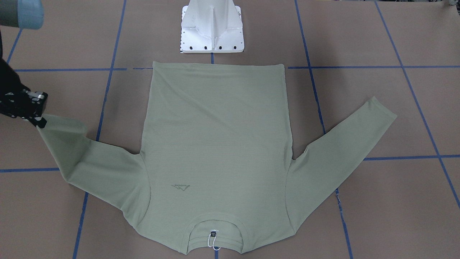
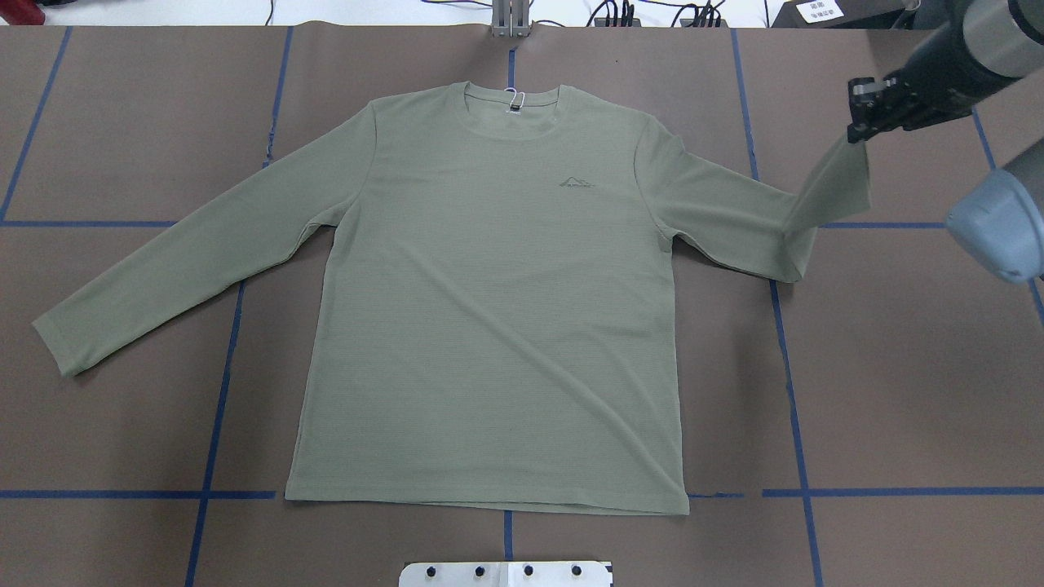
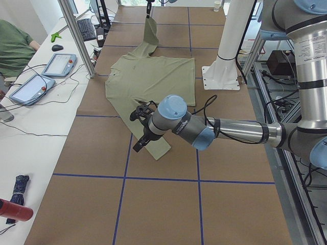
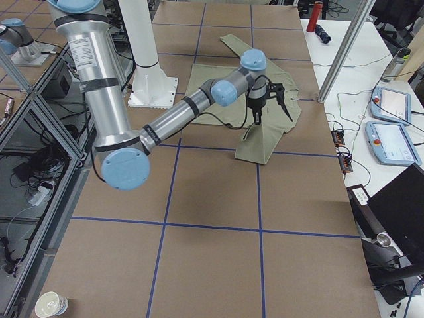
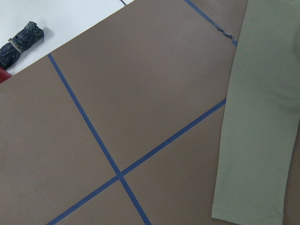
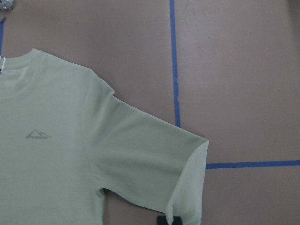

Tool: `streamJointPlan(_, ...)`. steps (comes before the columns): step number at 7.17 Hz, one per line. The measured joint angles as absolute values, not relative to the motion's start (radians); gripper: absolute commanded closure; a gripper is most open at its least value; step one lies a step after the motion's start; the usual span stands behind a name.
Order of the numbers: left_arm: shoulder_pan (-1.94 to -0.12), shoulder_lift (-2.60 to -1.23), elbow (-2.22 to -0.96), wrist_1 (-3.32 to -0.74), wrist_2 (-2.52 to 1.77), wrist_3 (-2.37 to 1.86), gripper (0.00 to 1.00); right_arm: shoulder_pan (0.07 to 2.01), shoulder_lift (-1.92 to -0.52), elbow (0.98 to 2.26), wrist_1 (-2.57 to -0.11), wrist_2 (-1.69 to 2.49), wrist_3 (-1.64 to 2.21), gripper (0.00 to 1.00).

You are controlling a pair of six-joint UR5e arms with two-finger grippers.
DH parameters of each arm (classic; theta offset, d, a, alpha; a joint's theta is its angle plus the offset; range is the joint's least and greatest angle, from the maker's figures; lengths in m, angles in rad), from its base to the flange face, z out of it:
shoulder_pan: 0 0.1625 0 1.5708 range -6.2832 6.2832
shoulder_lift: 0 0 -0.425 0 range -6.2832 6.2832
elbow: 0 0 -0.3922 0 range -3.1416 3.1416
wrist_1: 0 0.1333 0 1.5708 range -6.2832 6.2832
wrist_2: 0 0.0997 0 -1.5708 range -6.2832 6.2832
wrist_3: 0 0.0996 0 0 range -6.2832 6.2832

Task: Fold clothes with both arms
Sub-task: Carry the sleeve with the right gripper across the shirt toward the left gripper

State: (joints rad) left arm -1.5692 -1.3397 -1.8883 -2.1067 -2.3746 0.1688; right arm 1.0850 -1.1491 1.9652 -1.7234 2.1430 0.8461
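Lying flat, front up, on the table [image 2: 897, 367], the shirt [image 2: 489, 310] spreads both sleeves. Right gripper [image 2: 856, 133] pinches one cuff [image 2: 850, 155], raised clear. Left gripper [image 3: 140, 139] hangs near the other cuff [image 3: 157, 151]; its jaw opening cannot be told.

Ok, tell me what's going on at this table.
The robot looks to be starting to fold a sage-green shirt that lies front up on the table. The right gripper is shut on the cuff of one sleeve and holds it raised off the table. The left gripper hangs low by the other sleeve, which lies flat; whether it is open cannot be told.
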Motion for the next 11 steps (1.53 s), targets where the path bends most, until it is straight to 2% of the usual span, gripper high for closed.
streamJointPlan(1,-1.569,-1.339,-1.888,-2.106,-2.375,0.169,0.0,1.032,-1.023,1.942,-1.809,2.091,0.944,1.0)
streamJointPlan(3,-1.569,-1.338,-1.887,-2.106,-2.375,0.169,0.0,0.925,-0.771,1.779,-1.86,1.963,1.146,1.0)
streamJointPlan(6,-1.569,-1.332,-1.886,-2.105,-2.375,0.169,0.0,0.748,-0.347,1.287,-1.803,1.701,1.482,1.0)
streamJointPlan(7,-1.569,-1.331,-1.885,-2.104,-2.375,0.168,0.0,0.695,-0.27,1.166,-1.754,1.618,1.552,1.0)
streamJointPlan(8,-1.569,-1.331,-1.882,-2.102,-2.375,0.168,0.0,0.64,-0.236,1.1,-1.724,1.529,1.604,1.0)
streamJointPlan(11,-1.569,-1.331,-1.877,-2.1,-2.375,0.167,0.0,0.547,-0.173,0.96,-1.618,1.408,1.682,1.0)
